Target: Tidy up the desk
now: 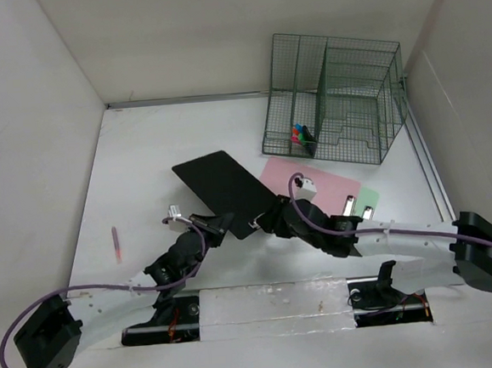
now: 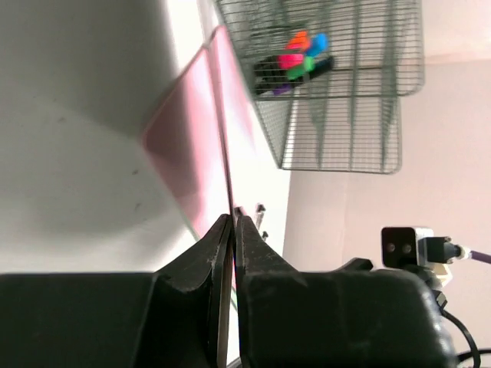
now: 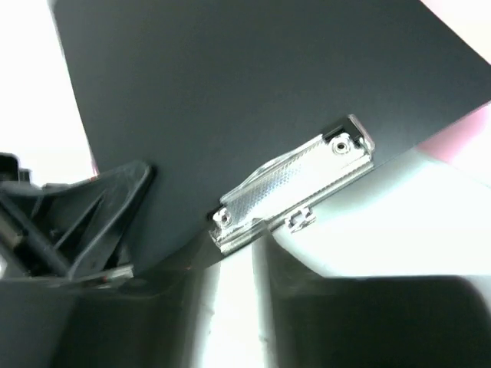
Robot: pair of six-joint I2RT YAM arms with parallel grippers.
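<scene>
Left claw (image 1: pixel 219 226) clamped together on the near edge of a black clipboard (image 1: pixel 225 186), which the left wrist view shows edge-on between the closed fingers (image 2: pixel 219 253). Right claw (image 1: pixel 270 220) with jaws slightly apart, just beside the clipboard's metal clip (image 3: pixel 291 180). The white desk (image 1: pixel 142 158) lies beneath both arms, enclosed by white walls, carrying a pink sheet (image 1: pixel 323 182), a pink pen (image 1: pixel 115 244) at left, and a green wire rack (image 1: pixel 342 100) holding markers (image 1: pixel 302 135) in the far right corner.
</scene>
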